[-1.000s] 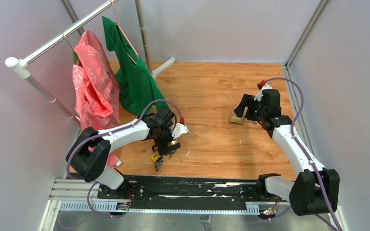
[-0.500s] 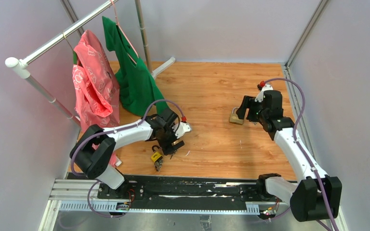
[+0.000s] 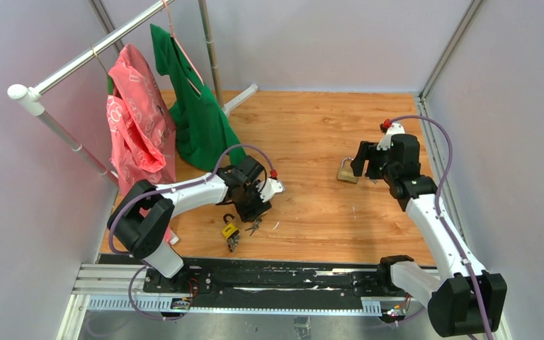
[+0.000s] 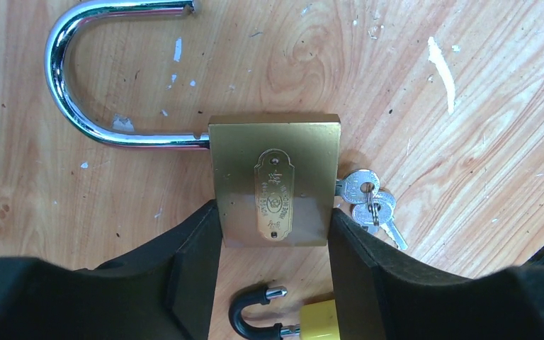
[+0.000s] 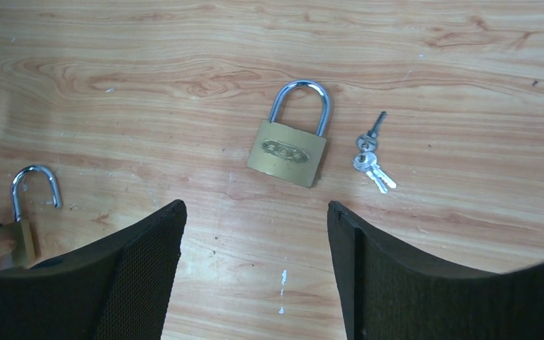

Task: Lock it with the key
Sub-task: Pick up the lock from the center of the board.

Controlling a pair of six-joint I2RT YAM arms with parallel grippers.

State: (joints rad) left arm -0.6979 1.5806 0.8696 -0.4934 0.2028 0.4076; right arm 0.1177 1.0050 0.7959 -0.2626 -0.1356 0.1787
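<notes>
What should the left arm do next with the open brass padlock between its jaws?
Probably close the left gripper firmly on the brass padlock: its jaws flank the body, the shackle stands open, and a key seems seated in its base. Pinning it should steady it for locking.

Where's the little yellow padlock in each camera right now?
Top external: yellow padlock on the near side of the left gripper.
Left wrist: bottom edge, below the brass padlock.
Right wrist: not in it.
Shared landmark: the key bunch beside it.
</notes>
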